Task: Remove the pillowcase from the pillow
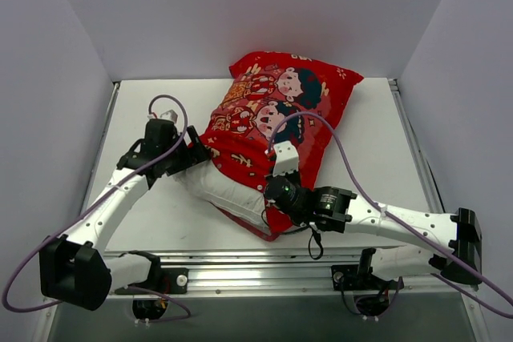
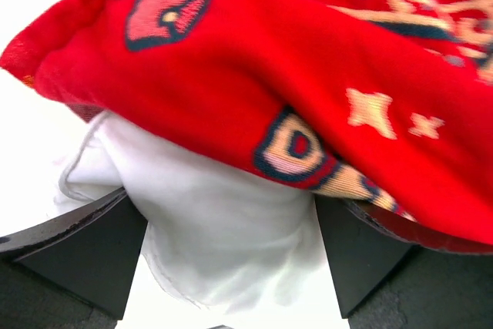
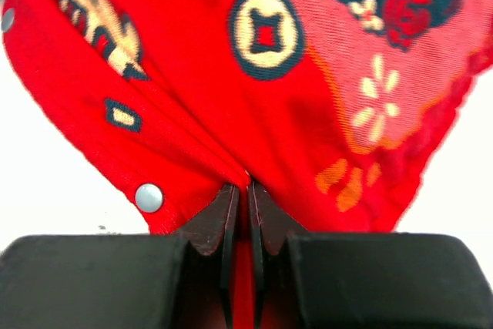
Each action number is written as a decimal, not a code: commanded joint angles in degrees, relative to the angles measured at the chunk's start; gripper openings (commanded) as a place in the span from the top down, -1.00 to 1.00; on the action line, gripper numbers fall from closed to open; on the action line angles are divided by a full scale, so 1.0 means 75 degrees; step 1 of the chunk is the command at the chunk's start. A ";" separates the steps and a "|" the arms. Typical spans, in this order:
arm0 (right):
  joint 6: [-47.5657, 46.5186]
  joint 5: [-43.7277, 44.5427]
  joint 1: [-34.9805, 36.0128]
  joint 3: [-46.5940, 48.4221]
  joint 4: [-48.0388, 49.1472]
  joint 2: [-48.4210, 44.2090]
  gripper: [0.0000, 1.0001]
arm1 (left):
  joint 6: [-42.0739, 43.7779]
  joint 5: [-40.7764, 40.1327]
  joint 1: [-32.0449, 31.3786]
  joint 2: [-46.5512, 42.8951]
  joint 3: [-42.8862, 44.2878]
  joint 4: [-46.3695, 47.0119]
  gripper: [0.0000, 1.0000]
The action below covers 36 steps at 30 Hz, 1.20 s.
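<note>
The pillowcase (image 1: 272, 110) lies on the table (image 1: 160, 222) at the centre of the top view, slanting from upper right to lower left, its printed children facing up. The pillow (image 1: 216, 186) pokes out white from the cover's lower-left end, with red cloth above and below it.

The right gripper (image 1: 271, 198) sits at the cover's lower edge, just right of the bare pillow. In the right wrist view its jaws are pressed together on a fold of the red cloth, which runs down into the slit between them at bottom centre; the rest of the pillowcase (image 3: 269, 113) fans upward and fills most of the frame. A silver snap (image 3: 149, 196) sits on the hem just left of the jaws.

The left gripper (image 1: 195, 154) is at the pillow's exposed end, on its upper-left side. In the left wrist view its jaws stand wide apart at the lower left and lower right corners, with the white pillow (image 2: 223, 229) bulging between them and reaching both. The red pillowcase (image 2: 231, 75) overhangs it across the top. Whether the jaws press the pillow cannot be told.
</note>
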 commanded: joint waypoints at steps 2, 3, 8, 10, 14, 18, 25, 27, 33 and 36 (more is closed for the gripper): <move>-0.0414 -0.0585 -0.0102 -0.0266 0.1122 0.0076 1.00 | -0.0042 0.0779 0.0095 -0.0660 0.0640 0.0334 -0.88; -0.0449 -0.0772 -0.0137 -0.0290 0.1379 0.0123 1.00 | -0.0112 0.0896 0.0095 -0.0858 0.0664 0.0147 -0.88; -0.0519 -0.1288 -0.0418 -0.0477 0.2083 0.0381 1.00 | -0.0370 0.2239 0.0095 -0.2066 0.0174 -0.0415 -0.88; -0.0589 -0.1569 -0.0594 -0.0478 0.2294 0.0451 1.00 | -0.0557 0.2630 0.0072 -0.2417 -0.0050 -0.0651 -0.88; -0.0730 -0.1828 -0.0887 -0.0349 0.2483 0.0498 1.00 | -0.1061 0.3113 -0.0045 -0.3308 -0.0893 -0.0967 -0.88; -0.0731 -0.2273 -0.1215 -0.0325 0.2787 0.0569 1.00 | -0.1995 0.2971 -0.0232 -0.4000 -0.2074 -0.0747 -0.88; -0.0695 -0.2766 -0.1298 -0.0208 0.3116 0.0884 1.00 | -0.3076 0.1896 -0.1670 -0.3757 -0.2991 0.0553 -0.88; -0.0684 -0.2941 -0.1298 -0.0138 0.3221 0.0990 1.00 | -0.3391 0.1672 -0.2001 -0.3475 -0.3086 0.1279 -0.88; -0.0649 -0.3316 -0.1298 -0.0056 0.3467 0.1318 1.00 | -0.3921 0.1191 -0.2717 -0.2549 -0.3461 0.3133 -0.88; -0.0613 -0.3480 -0.1298 -0.0079 0.3608 0.1366 1.00 | -0.3944 0.0806 -0.2928 -0.2384 -0.3543 0.3414 -0.88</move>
